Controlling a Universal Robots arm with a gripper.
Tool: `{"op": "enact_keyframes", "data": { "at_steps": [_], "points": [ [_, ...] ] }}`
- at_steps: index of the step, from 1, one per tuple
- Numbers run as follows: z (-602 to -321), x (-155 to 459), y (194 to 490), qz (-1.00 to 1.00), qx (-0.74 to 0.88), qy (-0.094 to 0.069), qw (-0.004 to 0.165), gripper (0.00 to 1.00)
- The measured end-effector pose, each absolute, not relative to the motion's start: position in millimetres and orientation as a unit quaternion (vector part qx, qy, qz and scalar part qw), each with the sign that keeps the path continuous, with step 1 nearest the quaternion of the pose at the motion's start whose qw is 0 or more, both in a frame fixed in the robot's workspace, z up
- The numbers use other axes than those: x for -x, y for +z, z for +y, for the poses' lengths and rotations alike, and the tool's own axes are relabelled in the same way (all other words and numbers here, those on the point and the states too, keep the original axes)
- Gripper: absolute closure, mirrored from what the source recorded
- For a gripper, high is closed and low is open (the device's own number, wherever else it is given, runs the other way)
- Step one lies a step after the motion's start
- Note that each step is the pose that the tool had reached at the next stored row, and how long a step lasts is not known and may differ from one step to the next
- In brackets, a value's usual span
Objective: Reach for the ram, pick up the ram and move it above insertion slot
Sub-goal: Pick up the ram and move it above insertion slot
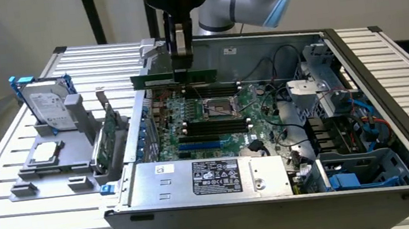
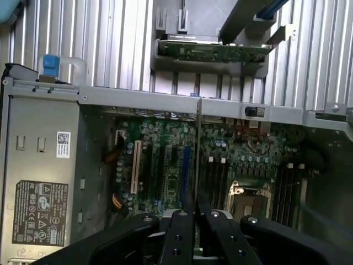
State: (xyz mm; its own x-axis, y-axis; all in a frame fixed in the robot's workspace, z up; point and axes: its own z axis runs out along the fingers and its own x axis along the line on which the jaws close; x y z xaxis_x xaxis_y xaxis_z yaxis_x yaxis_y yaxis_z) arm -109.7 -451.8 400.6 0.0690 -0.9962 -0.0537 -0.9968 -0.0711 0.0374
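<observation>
- Your end effector [image 1: 181, 65] hangs over the open computer case [image 1: 383, 186], near its back wall, with the fingers closed on the ram [image 1: 177, 77].
- The ram is a long green stick, held level and edge-on above the motherboard [image 1: 213, 119], clear of it (you see its full length in the exterior view, jutting out to both sides of the fingers).
- In the wrist view the ram [image 2: 197, 160] runs straight away from the camera as a thin edge, pinched between the two dark fingers [image 2: 179, 237].
- Under it lie the black memory slots [image 1: 217, 127], beside the processor socket [image 1: 219, 108]; whether the stick lines up with one slot you cannot tell.
- The power supply [image 1: 207, 177] with its label sits at the near side of the case in the exterior view.
- On the slatted surface [image 1: 17, 228], at the exterior view's left, a grey fixture [image 1: 49, 172] carries the silver hard drive [image 1: 48, 109] standing upright and a green expansion card [image 1: 108, 140] just beside the case wall.
- The wrist view shows that card [image 2: 212, 52] lying in its holder beyond the case edge.
</observation>
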Motion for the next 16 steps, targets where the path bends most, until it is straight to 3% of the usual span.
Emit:
{"op": "enact_keyframes", "data": {
  "at_steps": [16],
  "points": [
    [-400,80,390,0.681,0.731,0.032,0.005,0.86]
  ]
}}
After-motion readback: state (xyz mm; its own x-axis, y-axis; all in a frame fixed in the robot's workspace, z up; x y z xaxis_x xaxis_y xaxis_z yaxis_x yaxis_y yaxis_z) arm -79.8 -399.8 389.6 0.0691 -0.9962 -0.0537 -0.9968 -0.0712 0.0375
